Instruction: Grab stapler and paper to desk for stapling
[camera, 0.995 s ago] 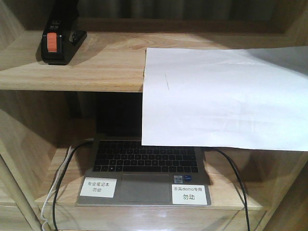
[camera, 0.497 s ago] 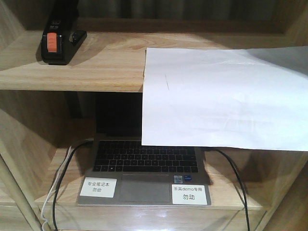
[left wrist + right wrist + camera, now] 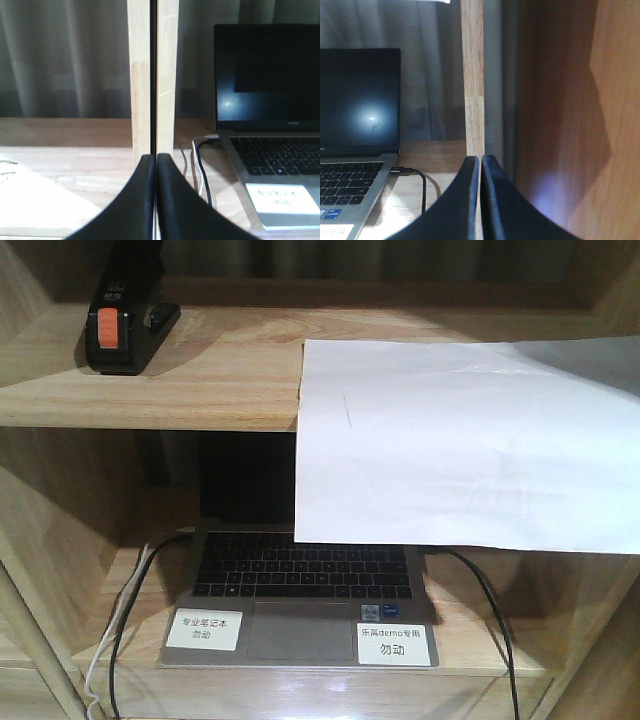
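Note:
The black stapler (image 3: 120, 320) with an orange patch sits at the upper shelf's far left in the front view. The large white paper (image 3: 465, 445) lies on the same shelf at the right, its front part hanging over the edge. No gripper shows in the front view. In the left wrist view my left gripper (image 3: 154, 159) is shut on nothing, facing a light wood post (image 3: 152, 75). My right gripper (image 3: 480, 160) is likewise shut and empty in front of another post (image 3: 472, 75). The desk is out of view.
An open laptop (image 3: 300, 580) with two white labels sits on the lower shelf under the paper, with black and white cables (image 3: 130, 620) at both sides. A darker brown side panel (image 3: 570, 115) stands close to the right of my right gripper.

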Tool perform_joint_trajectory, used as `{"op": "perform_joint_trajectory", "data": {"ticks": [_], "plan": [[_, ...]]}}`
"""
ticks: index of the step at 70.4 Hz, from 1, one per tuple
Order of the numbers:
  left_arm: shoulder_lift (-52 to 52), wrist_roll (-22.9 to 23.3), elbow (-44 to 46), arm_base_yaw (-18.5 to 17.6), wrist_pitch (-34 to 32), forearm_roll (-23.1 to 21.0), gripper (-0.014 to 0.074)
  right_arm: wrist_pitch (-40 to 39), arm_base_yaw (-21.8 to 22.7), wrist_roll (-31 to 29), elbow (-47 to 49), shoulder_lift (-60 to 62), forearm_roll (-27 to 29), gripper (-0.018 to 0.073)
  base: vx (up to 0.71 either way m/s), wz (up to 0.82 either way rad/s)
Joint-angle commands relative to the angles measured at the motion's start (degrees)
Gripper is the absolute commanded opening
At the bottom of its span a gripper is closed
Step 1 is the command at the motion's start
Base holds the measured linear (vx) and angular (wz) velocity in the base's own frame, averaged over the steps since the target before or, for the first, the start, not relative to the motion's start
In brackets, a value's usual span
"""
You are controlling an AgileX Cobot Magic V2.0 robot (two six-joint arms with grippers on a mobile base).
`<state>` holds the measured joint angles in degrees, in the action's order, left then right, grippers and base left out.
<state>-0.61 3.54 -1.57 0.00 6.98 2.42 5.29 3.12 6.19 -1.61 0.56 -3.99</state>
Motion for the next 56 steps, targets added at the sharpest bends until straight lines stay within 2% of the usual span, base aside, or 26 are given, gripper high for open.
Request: {"op": "perform_joint_trajectory", "data": {"ticks": [1, 12, 18, 36, 44, 56], "plan": [[-0.6, 0.6, -1.6, 0.0, -7.5, -0.5, -0.0006, -6.1, 0.2, -0.3, -0.6, 0.9, -0.3, -0.0005, 0.00, 0.00], [-0.6, 0.6, -1.6, 0.0, -11.8, -0.5, -0.0006, -9.4, 0.2, -0.3, -0.6, 0.9, -0.3, -0.0005, 0.00, 0.00], [-0.6, 0.8, -1.6, 0.0, -17.3, -0.5, -0.0006, -12.4, 0.2, -0.3, -0.5, 0.9, -0.3, -0.0005, 0.00, 0.00], [-0.6, 3.3, -0.7, 0.0, -28.9, -0.5, -0.0006, -27.3, 0.2, -0.3, -0.2, 0.9, -0.6, -0.0005, 0.00, 0.00], [-0.6, 4.1, 1.9, 0.0, -32.8, -0.5, -0.0006, -27.5, 0.2, -0.6, 3.0, 0.9, -0.9, -0.0005, 0.00, 0.00], [-0.6, 4.1, 10.6, 0.0, -31.6, -0.5, -0.0006, -26.0, 0.2, -0.8, 11.9, 0.9, -4.9, -0.0005, 0.00, 0.00]]}}
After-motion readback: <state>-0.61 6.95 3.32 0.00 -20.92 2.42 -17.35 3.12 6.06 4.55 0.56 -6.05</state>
